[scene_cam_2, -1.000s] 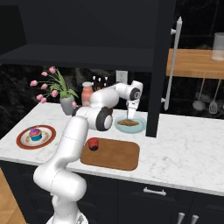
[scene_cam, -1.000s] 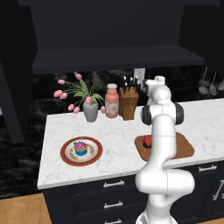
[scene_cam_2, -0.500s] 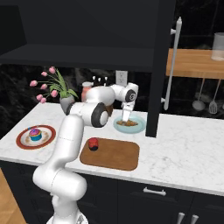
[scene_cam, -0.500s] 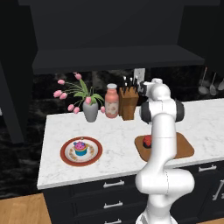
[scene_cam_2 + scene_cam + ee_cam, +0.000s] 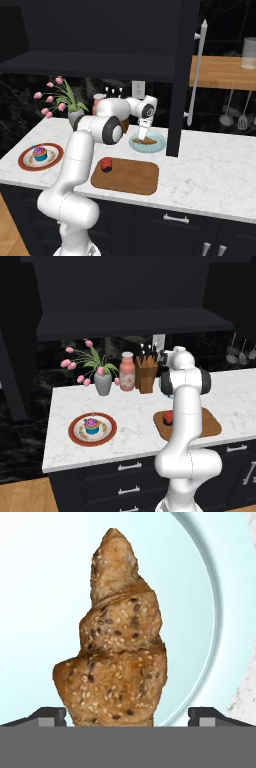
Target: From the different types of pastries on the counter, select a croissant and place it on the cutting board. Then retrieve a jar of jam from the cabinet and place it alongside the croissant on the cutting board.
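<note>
The croissant (image 5: 117, 642), golden-brown and seeded, lies on a round light blue plate (image 5: 45, 587) and points away from the hand. My gripper (image 5: 127, 717) is open, with one dark fingertip (image 5: 50, 714) on each side of the croissant's near end. In the right base view the gripper (image 5: 142, 136) hangs low over that plate (image 5: 159, 145) at the back of the counter (image 5: 215, 170). The jar of jam (image 5: 106, 164) stands on the left end of the wooden cutting board (image 5: 132, 176). The cupcake (image 5: 40, 152) sits on a red-rimmed plate (image 5: 25, 161) at the left.
A knife block (image 5: 146, 373), a pink bottle (image 5: 127, 371) and a vase of pink tulips (image 5: 102, 383) line the back wall. A dark vertical panel (image 5: 177, 100) with a long silver handle (image 5: 196, 70) stands just right of the blue plate. The dark cabinet (image 5: 100, 30) hangs above.
The gripper has come down and slightly left toward the croissant on the blue plate. The jar, the board and the cupcake have not moved.
</note>
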Motion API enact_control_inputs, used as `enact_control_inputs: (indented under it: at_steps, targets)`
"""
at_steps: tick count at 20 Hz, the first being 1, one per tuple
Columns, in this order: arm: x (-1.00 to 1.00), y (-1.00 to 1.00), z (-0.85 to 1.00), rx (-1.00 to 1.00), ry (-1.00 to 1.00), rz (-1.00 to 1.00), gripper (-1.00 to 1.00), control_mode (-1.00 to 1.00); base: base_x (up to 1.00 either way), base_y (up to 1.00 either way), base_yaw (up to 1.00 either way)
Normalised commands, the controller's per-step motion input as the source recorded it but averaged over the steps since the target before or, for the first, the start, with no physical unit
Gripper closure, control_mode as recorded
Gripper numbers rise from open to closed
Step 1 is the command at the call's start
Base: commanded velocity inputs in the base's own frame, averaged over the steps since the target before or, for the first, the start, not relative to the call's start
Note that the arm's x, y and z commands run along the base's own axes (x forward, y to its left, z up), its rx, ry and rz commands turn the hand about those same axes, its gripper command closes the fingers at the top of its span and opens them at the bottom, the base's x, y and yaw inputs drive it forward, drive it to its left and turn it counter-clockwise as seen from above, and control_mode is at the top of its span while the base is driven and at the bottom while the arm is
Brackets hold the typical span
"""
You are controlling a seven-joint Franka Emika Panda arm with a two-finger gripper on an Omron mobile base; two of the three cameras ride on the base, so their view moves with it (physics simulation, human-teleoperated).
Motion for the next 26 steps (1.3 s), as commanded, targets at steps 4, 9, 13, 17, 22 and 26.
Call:
enact_control_inputs:
  at_steps: [4, 9, 13, 17, 22, 26]
  targets:
    - [-0.15, 0.06, -0.37, 0.00, -0.02, -0.02, -1.00, -1.00, 0.00, 0.00, 0.00]
    - [-0.02, 0.00, -0.17, 0.00, -0.03, -0.02, -1.00, -1.00, 0.00, 0.00, 0.00]
    - [-0.14, 0.00, 0.00, -0.02, -0.15, -0.01, -1.00, -1.00, 0.00, 0.00, 0.00]
    - [-0.20, 0.00, 0.11, -0.01, -0.10, 0.00, -1.00, -1.00, 0.00, 0.00, 0.00]
    - [-0.27, 0.00, 0.04, 0.00, -0.03, 0.00, -1.00, -1.00, 0.00, 0.00, 0.00]
    - [-0.08, 0.00, -0.25, -0.01, -0.02, 0.00, -1.00, -1.00, 0.00, 0.00, 0.00]
